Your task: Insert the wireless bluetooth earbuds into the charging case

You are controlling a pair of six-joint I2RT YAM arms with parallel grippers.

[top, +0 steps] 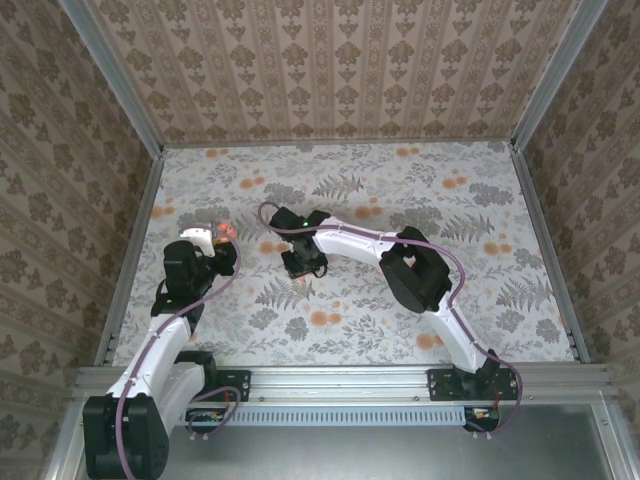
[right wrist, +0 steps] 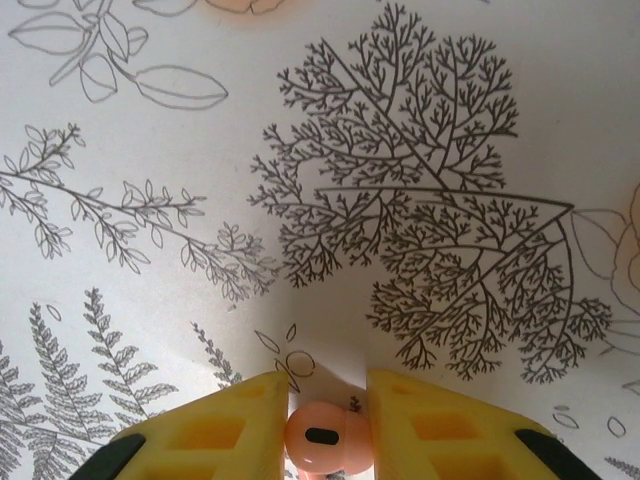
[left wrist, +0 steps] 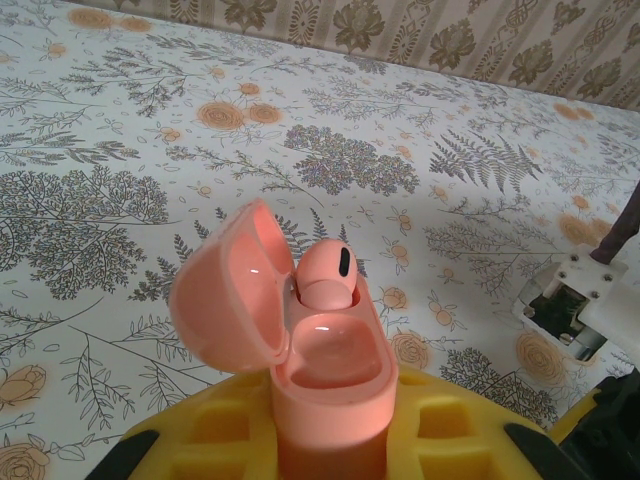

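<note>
While between right claw (right wrist: 328, 388)'s fingers (right wrist: 225, 432) — one earbud (right wrist: 325, 442).

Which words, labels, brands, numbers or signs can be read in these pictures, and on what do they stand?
No readable text anywhere.
charging case: plain salmon, no lettering.
seated earbud: a dark oval only, no letter.
second earbud, between the fingers of the right gripper: a dark oval only; tiny dark marks beside it are too small to read.
tablecloth: floral print only.
</note>
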